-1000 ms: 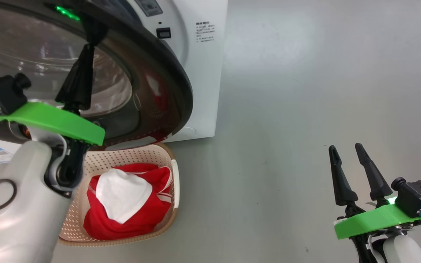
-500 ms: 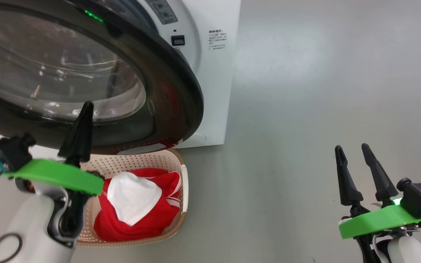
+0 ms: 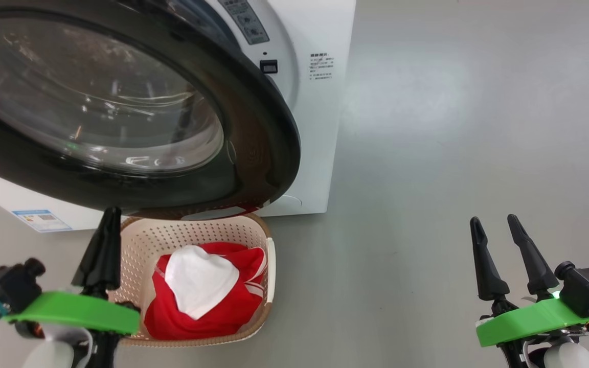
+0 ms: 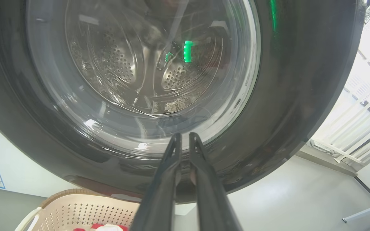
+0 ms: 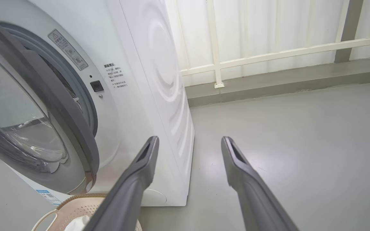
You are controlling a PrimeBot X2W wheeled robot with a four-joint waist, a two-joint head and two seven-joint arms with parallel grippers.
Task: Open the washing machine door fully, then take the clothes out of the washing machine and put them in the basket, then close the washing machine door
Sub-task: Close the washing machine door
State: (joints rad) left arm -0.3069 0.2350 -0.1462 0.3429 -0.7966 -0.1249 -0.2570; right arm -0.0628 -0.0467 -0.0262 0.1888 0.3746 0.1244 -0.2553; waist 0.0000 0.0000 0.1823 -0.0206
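Our left jaws closed, empty, fingers point(image 4: 169, 179) pressed near together; washing machine door point(image 3: 261, 133) just ahead of tips, contact unclear to us. Door partly swung off washing machine point(image 5: 146, 96). Basket point(image 3: 197, 232) beside left jaws, to their right, under door; clothes point(image 3: 197, 319) inside. Our right jaws open, empty, fingers point(image 5: 140, 173) apart, over floor point(image 3: 427, 153), machine left of them.

washing machine point(image 3: 320, 153) stickers point(image 3: 321, 66), print illegibly small
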